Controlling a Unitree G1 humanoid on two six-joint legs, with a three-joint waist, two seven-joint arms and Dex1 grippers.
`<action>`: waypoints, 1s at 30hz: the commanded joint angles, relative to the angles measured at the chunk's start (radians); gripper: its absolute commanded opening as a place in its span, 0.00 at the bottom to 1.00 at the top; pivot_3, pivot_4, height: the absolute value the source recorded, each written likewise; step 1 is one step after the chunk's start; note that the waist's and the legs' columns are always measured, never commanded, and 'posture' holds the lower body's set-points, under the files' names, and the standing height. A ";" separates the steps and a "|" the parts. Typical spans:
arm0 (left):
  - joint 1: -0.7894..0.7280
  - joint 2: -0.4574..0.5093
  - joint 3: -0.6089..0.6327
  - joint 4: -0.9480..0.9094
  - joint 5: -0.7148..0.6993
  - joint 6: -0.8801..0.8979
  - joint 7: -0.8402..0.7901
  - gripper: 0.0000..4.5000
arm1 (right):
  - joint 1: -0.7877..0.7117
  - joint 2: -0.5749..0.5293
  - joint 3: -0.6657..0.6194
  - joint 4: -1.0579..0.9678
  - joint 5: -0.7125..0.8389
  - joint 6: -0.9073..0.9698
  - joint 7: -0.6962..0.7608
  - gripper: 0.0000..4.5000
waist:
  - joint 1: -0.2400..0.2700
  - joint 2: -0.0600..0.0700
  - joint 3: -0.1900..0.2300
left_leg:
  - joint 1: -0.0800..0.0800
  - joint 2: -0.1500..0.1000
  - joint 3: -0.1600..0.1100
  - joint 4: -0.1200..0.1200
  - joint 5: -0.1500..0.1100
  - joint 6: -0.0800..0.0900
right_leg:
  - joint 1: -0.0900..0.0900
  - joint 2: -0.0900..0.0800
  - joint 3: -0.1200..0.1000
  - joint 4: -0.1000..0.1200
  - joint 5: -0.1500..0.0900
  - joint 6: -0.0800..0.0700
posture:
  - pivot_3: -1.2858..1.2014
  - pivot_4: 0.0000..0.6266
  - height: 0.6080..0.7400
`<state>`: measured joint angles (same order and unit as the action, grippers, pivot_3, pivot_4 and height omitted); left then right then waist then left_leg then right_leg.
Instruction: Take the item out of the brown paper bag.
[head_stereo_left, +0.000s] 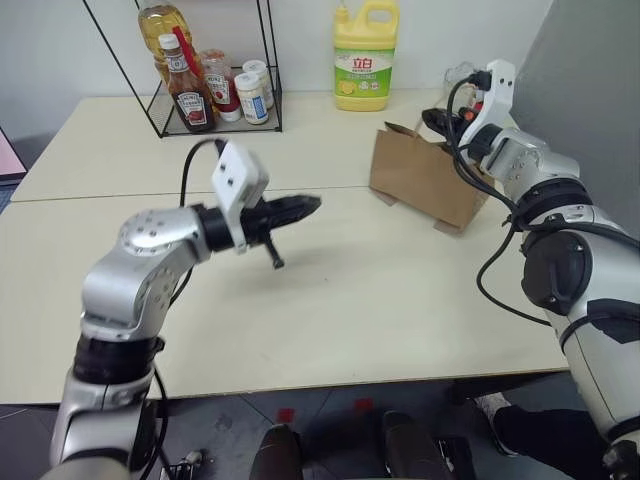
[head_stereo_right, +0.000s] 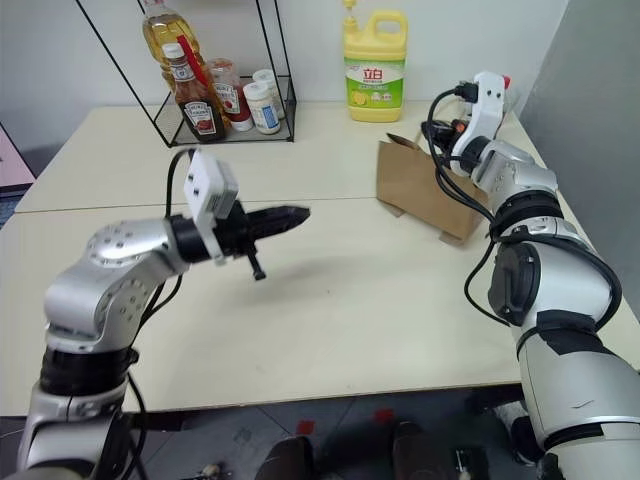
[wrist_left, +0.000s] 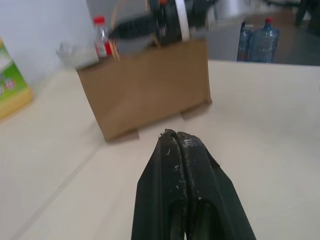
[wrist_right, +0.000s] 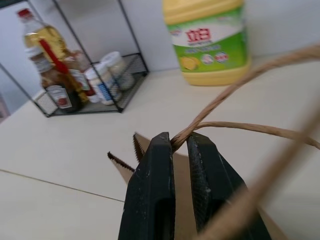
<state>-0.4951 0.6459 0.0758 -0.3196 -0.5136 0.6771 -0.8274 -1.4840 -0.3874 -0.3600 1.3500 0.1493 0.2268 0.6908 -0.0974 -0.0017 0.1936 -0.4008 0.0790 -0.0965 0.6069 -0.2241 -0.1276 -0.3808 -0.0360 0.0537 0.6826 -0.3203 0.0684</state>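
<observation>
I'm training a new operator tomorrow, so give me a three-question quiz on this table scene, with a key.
1. True or false: the right gripper is pinching a cord handle of the paper bag.
2. What stands on the table behind the bag, by the wall?
A. a yellow jug
B. a kettle
C. a cardboard box
3. Fill in: the left gripper is ____, holds nothing, and hangs over the bare table in front of the bag.

Key:
1. True: the cord runs between its fingers.
2. A: the yellow jug, beside the wire rack of bottles.
3. Shut.
</observation>
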 joint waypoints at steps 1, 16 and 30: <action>0.074 0.014 0.093 -0.146 -0.070 0.049 0.056 0.00 | -0.076 0.029 -0.003 -0.063 0.040 -0.036 0.104 0.05 | 0.002 0.000 0.000 | 0.000 0.000 0.000 0.000 0.000 0.000 | 0.000 0.000 0.000 0.000 0.000 0.000 | 0.52 0.24 1.00; 0.594 -0.171 0.230 -0.554 -0.162 0.121 0.436 0.00 | -0.088 0.290 0.014 -0.063 0.074 -0.093 0.214 0.05 | 0.017 -0.001 0.000 | 0.001 0.000 0.000 0.002 0.000 0.000 | 0.000 0.000 0.001 0.003 0.000 0.000 | 0.52 0.24 1.00; 0.667 -0.203 0.207 -0.590 -0.170 0.085 0.534 0.00 | -0.008 0.370 0.159 -0.049 -0.041 -0.238 0.279 0.05 | 0.018 -0.001 -0.001 | 0.001 0.000 0.000 0.003 0.000 0.000 | 0.000 0.000 0.001 0.005 0.000 0.000 | 0.52 0.24 1.00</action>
<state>0.1741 0.4392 0.2804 -0.8727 -0.6718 0.7934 -0.2951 -1.4711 -0.0195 -0.2023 1.3407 0.1080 0.0298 0.9530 -0.0794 -0.0032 0.1930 -0.3995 0.0791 -0.0960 0.6098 -0.2244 -0.1272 -0.3807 -0.0359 0.0551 0.6881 -0.3202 0.0683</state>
